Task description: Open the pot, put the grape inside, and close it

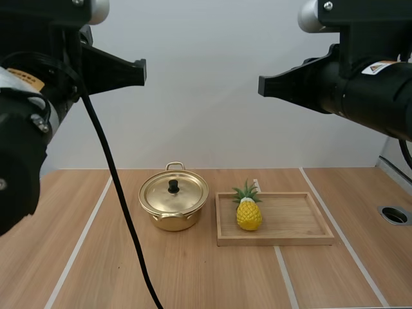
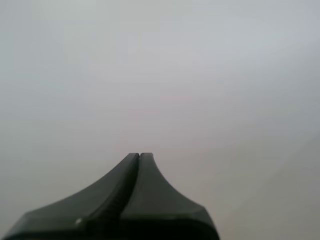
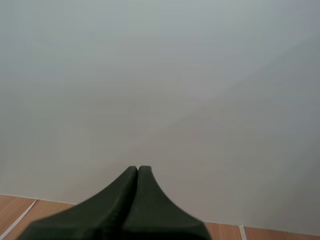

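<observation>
Light wooden table (image 1: 193,270) up front, with a shiny gold metal pot (image 1: 172,223), round lid (image 1: 187,193) on, just beside a shallow wooden tray (image 1: 290,219). No grape, but a small yellow pineapple (image 1: 249,215) stands upright in the tray. Left gripper (image 1: 143,71) and right gripper (image 1: 261,85) hang high above, both closed tight on nothing.

Gold pot (image 1: 172,222) is sitting closed, lid (image 1: 185,193) on, beside wooden tray (image 1: 277,240); yellow pineapple (image 1: 249,215) is standing upright in it

Right arm sticker (image 1: 378,67): orange and white, print too small to read.
Left arm sticker (image 1: 24,78): orange, print too small to read.
Readable text: none.
</observation>
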{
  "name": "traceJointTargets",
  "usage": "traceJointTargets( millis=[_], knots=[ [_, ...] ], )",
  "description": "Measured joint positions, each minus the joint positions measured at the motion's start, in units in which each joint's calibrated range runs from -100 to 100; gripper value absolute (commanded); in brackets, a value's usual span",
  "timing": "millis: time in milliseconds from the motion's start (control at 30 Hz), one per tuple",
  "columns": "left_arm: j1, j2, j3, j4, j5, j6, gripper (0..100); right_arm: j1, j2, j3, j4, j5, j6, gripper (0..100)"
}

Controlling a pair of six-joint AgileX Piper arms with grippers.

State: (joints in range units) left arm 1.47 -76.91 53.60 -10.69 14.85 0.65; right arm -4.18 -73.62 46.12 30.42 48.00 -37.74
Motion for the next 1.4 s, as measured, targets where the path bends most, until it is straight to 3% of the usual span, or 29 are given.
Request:
traceJointTargets(
  millis=[600, 800, 1067, 1200, 1400],
  knots=[
    [0.0, -14.45, 4.79, -3.31, 5.88, 0.26, 0, 0.0, -20.5, 3.74, -0.87, 12.25, -0.2, 0],
    [-0.99, -14.74, 5.89, -3.65, 9.22, 1.55, 0, 0.0, -25.29, 3.74, -0.24, 15.41, -0.2, 0],
    [-1.29, -21.88, 16.97, -3.65, 6.4, 2.31, 0, 0.55, -25.92, 3.74, -0.3, 24.14, 3.03, 0],
    [-1.29, -22.7, 19.7, -3.65, 6.59, 1.82, 0, 2.03, -25.92, 4.05, -3.45, 25.61, 3.7, 0],
    [-1.29, -22.84, 21.66, -3.77, 4.61, -0.08, 0, 3.54, -26.04, 11.68, -11.81, 15.86, 4.08, 0]
  ],
)
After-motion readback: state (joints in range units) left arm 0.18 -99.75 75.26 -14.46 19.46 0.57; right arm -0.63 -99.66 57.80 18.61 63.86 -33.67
